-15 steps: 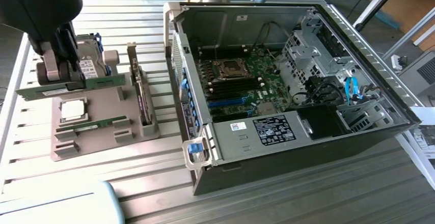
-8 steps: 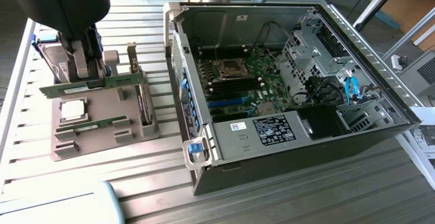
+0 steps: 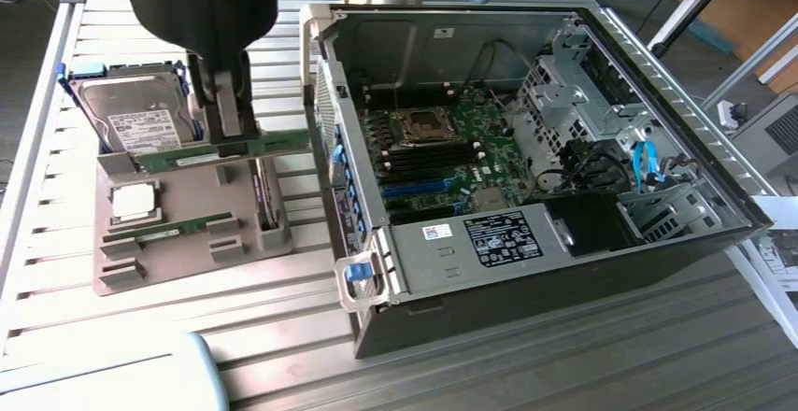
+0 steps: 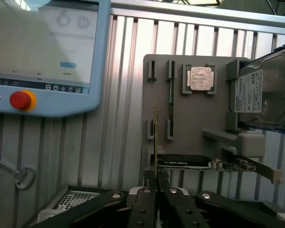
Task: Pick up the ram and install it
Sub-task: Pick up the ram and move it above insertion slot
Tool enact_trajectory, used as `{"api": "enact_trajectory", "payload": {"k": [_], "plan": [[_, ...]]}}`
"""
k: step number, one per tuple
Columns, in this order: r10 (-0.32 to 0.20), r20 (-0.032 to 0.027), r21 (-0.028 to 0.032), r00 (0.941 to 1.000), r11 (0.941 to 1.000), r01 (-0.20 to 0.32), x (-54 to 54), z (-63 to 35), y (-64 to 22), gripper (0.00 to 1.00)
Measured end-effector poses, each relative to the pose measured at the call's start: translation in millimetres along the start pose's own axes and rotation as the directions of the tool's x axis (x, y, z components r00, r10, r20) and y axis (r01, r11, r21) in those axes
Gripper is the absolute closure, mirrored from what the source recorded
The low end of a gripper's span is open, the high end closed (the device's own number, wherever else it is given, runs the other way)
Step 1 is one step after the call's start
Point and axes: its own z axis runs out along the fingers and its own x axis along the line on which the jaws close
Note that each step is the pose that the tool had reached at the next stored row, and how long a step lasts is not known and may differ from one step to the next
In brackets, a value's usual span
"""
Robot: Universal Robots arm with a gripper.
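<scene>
My black gripper (image 3: 227, 145) is pinched tight on the long thin green ram stick (image 3: 168, 160), just above the grey plastic holder tray (image 3: 187, 262) — pick-up looks done. Putting it in calls for a straight, firm hold — the open black computer case (image 3: 436, 252) sits close beside the tray

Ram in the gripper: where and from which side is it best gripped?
Probably the flat faces at mid-length, from above the long top edge, as the gripper holds the ram now: long and thin, it balances under a centred pinch.
</scene>
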Motion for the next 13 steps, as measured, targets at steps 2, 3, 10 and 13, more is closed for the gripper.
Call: {"api": "enact_trajectory", "payload": {"k": [2, 3, 10, 13], "plan": [[0.0, 0.0, 0.0, 1.0, 1.0, 0.0, 0.7, -0.2, -7.3, 0.87], [0.0, 0.0, 0.0, 1.0, 1.0, 0.0, 1.2, -0.3, -12.0, 0.87], [0.0, 0.0, 0.0, 1.0, 1.0, 0.0, 4.6, -1.4, -47.1, 0.87], [0.0, 0.0, 0.0, 1.0, 1.0, 0.0, 5.5, -1.7, -56.6, 0.87]]}}
